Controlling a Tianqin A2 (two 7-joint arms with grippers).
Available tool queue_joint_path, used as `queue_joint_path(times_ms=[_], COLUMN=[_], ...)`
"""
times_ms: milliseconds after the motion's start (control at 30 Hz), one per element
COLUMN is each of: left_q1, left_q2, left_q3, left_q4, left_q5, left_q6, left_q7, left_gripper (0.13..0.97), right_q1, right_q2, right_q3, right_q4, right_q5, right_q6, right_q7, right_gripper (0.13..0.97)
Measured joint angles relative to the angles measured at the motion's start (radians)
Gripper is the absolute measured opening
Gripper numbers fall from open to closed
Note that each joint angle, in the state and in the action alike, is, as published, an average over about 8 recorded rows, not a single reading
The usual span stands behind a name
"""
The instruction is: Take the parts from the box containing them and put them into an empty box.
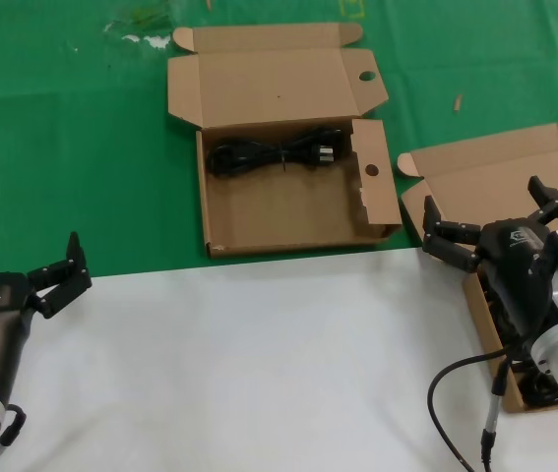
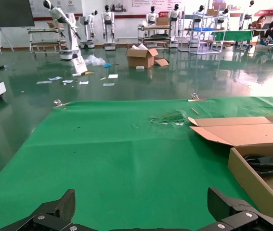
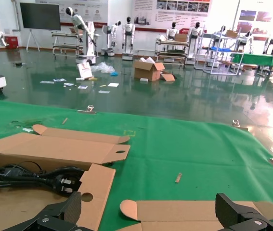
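Right gripper [image 1: 500, 221] is being held over the narrower box [image 1: 436, 192] at the right edge, fingers spread wide, nothing pinched. Black cable bundles [image 1: 507, 329] are being partly hidden by the arm inside that box; their count cannot be told. In the wide box [image 1: 288, 211] on the green cloth [image 1: 62, 147], one coiled cable [image 1: 274, 154] is being kept along the far wall, plug end toward the holed flap. Left gripper [image 1: 62, 273] is being parked at the white table's [image 1: 239, 364] left edge, fingers spread, empty.
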Motion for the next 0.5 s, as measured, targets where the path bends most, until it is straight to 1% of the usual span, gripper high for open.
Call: queue_joint_path(times_ms=[500], left_q1=[0.0], left_q2=[0.0], left_q3=[0.0], left_q4=[0.0], left_q5=[0.0], left_q6=[0.0], left_q7=[0.0], left_gripper=[0.966], right_q1=[0.0], right_q2=[0.0], right_q3=[0.0], right_q4=[0.0], right_q5=[0.0], right_q6=[0.0], right_q7=[0.0], right_gripper=[0.966])
